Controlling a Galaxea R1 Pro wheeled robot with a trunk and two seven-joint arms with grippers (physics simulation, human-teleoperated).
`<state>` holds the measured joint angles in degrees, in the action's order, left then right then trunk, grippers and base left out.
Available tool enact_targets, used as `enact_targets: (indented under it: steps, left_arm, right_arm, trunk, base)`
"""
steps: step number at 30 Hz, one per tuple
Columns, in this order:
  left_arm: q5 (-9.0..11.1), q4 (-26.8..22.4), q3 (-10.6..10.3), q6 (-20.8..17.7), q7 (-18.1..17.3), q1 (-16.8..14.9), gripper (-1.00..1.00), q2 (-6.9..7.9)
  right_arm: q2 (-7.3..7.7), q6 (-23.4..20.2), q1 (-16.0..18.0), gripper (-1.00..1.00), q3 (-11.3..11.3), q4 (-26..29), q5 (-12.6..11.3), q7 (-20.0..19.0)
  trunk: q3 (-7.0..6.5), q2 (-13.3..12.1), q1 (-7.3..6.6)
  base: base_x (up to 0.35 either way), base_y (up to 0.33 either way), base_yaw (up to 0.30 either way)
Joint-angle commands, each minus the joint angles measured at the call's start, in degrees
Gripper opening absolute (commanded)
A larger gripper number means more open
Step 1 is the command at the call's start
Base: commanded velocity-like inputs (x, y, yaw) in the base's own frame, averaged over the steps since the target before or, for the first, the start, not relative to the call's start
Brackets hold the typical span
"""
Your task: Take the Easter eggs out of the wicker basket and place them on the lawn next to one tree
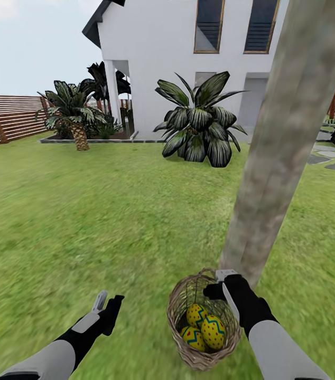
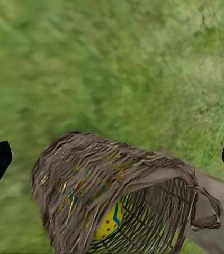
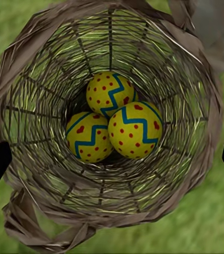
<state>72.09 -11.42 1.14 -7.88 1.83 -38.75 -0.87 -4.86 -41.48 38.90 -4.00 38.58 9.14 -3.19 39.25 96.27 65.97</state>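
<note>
The right hand [image 1: 224,285] hangs wide open right over the wicker basket [image 1: 180,306] by the tree [image 1: 284,153], three Easter eggs [image 3: 114,124] inside below it, while the left hand [image 1: 106,306], also open, is in plain view off to the left.

On the lawn [image 1: 83,211], the wicker basket [image 1: 180,306] sits just before the tree [image 1: 278,158], holding 3 Easter eggs [image 3: 114,121] bunched together; the right gripper [image 1: 221,282] hangs over its rim, the left gripper [image 1: 106,306] well left
</note>
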Motion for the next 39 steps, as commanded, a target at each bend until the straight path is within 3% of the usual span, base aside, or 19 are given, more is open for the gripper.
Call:
enact_targets:
  steps: [1,10,15,23,26,30,35,39]
  left_arm:
    - [0.24,-0.09,0.10,-0.20,0.19,-0.01,1.00,0.03]
    - [0.24,-0.09,0.09,-0.20,0.19,-0.01,1.00,0.08]
    - [0.24,-0.09,0.09,-0.20,0.19,-0.01,1.00,0.08]
    - [0.24,-0.01,0.09,-0.20,0.19,-0.01,1.00,0.29]
    - [0.24,-0.01,0.11,-0.20,0.19,-0.01,1.00,0.39]
    - [0.24,-0.01,0.12,-0.20,0.19,-0.01,1.00,0.43]
    - [0.24,0.01,0.12,-0.20,0.19,-0.01,1.00,0.43]
    - [0.24,0.03,0.13,-0.19,0.19,-0.01,1.00,0.42]
  right_arm:
    - [-0.10,-0.05,0.03,1.00,-0.28,0.12,0.57,-0.35]
    - [-0.10,2.13,0.03,1.00,-0.04,0.34,0.70,-0.08]
    - [0.14,6.05,0.03,1.00,-0.03,0.03,0.66,-0.06]
    - [0.28,5.91,0.05,1.00,-0.13,-0.54,0.35,0.15]
    - [0.31,5.82,1.30,1.00,-0.13,-3.47,0.35,0.19]
    - [0.44,6.43,5.55,1.00,-0.42,-12.02,0.42,0.32]
    - [0.54,6.68,6.52,1.00,-0.48,-13.87,0.44,0.54]
    - [0.58,9.03,8.79,1.00,-0.48,-16.90,0.38,4.25]
  trunk:
    - [0.24,0.44,0.22]
    - [1.85,4.05,2.20]
    - [2.75,6.06,3.30]
    - [4.19,9.27,5.05]
    - [4.73,10.47,5.71]
    - [5.44,12.07,6.59]
    - [6.34,14.08,7.69]
    - [7.06,15.68,8.57]
  base:
    - [0.000,0.000,0.000]
    - [0.000,0.000,0.000]
    - [0.000,0.000,0.000]
    - [0.000,0.000,0.000]
    - [0.000,0.000,0.000]
    - [0.000,0.000,0.000]
    - [0.000,0.000,0.000]
    - [0.000,0.000,0.000]
